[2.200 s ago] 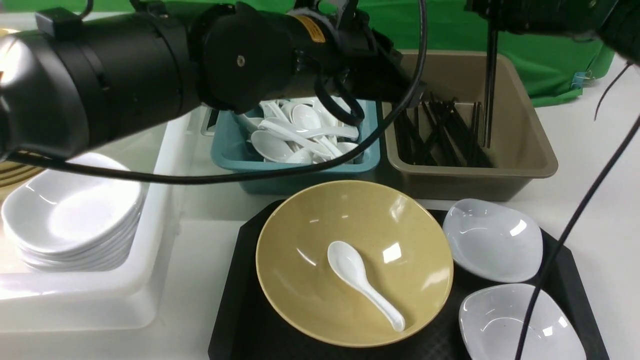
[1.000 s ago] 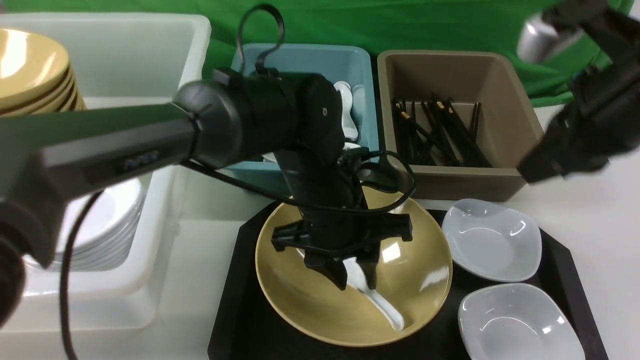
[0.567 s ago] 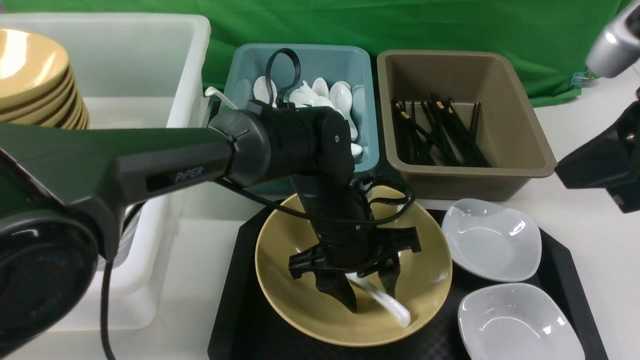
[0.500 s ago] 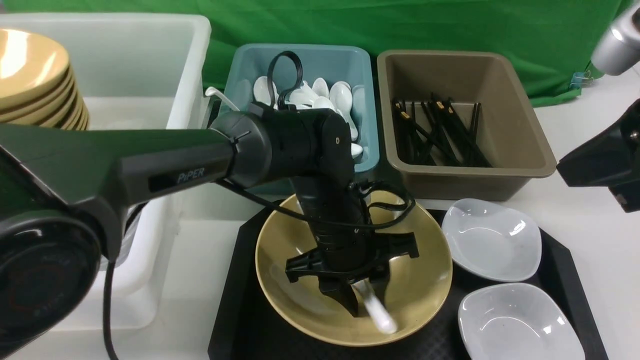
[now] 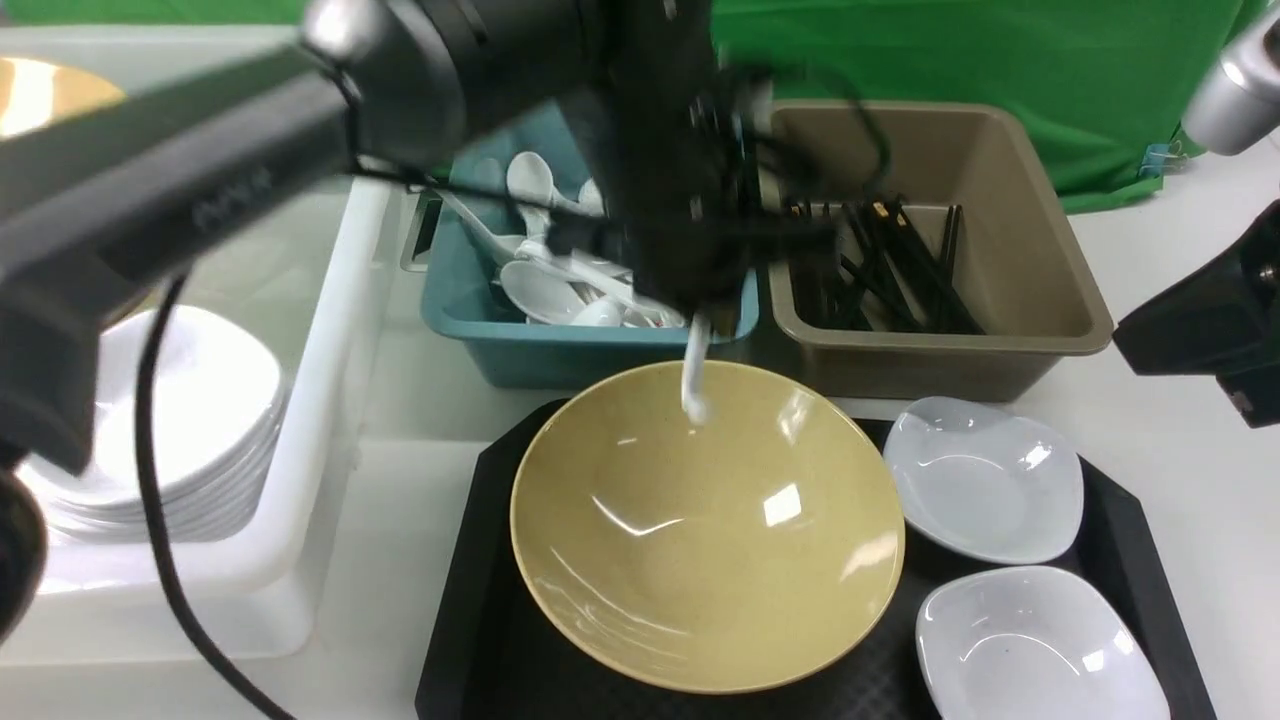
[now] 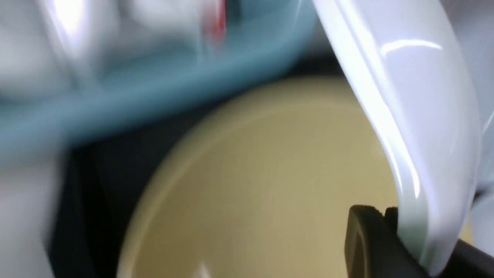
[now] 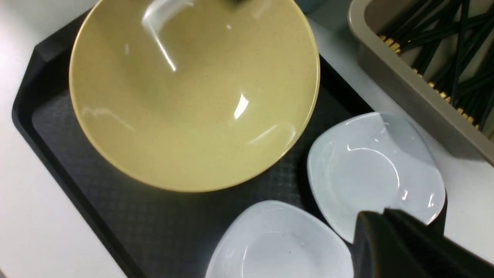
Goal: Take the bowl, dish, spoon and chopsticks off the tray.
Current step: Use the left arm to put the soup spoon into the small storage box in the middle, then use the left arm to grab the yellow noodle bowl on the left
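My left gripper (image 5: 700, 312) is shut on the white spoon (image 5: 694, 378), which hangs handle-down above the far rim of the mustard-yellow bowl (image 5: 705, 530), just in front of the teal tub. In the left wrist view the spoon (image 6: 420, 116) sits clamped against a black finger (image 6: 366, 239). The bowl stands empty on the black tray (image 5: 465, 610). Two white dishes (image 5: 985, 480) (image 5: 1040, 645) lie on the tray's right side. My right gripper (image 7: 383, 216) hovers shut and empty to the right of the brown tub. Black chopsticks (image 5: 880, 270) lie in the brown tub.
The teal tub (image 5: 590, 345) holds several white spoons. The brown tub (image 5: 1040, 330) stands to its right. A white bin (image 5: 320, 300) at the left holds a stack of white dishes (image 5: 170, 430) and yellow bowls (image 5: 40, 95). My right arm (image 5: 1200, 330) hangs at the right edge.
My left gripper closed on the spoon in the bowl and lifted it up and back toward the teal tub. The right arm has stayed put since half a second ago.
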